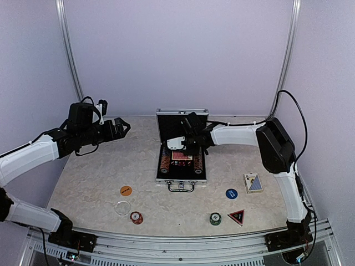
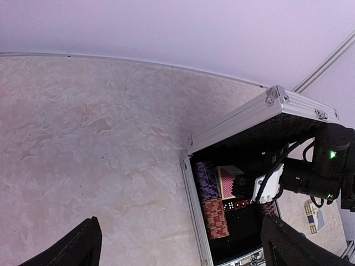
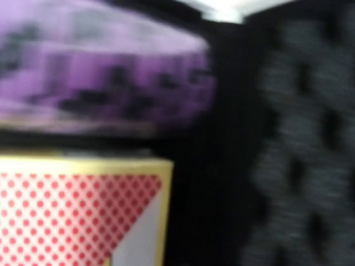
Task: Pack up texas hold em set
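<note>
Case (image 1: pixel 166 180) sits open mid-worktop, lid upright, for loading from above. My right tool (image 1: pixel 187 149) is clenched inside it, close over the red deck (image 3: pixel 77 210), apparently holding nothing. My left tool (image 1: pixel 123 126) hangs released, well apart, so the arms do not cross.

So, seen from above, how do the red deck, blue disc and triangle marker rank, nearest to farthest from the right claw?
1. Red deck, in the case, by the right claw.
2. Blue disc, on the table, front right.
3. Triangle marker, further toward the front edge.
</note>
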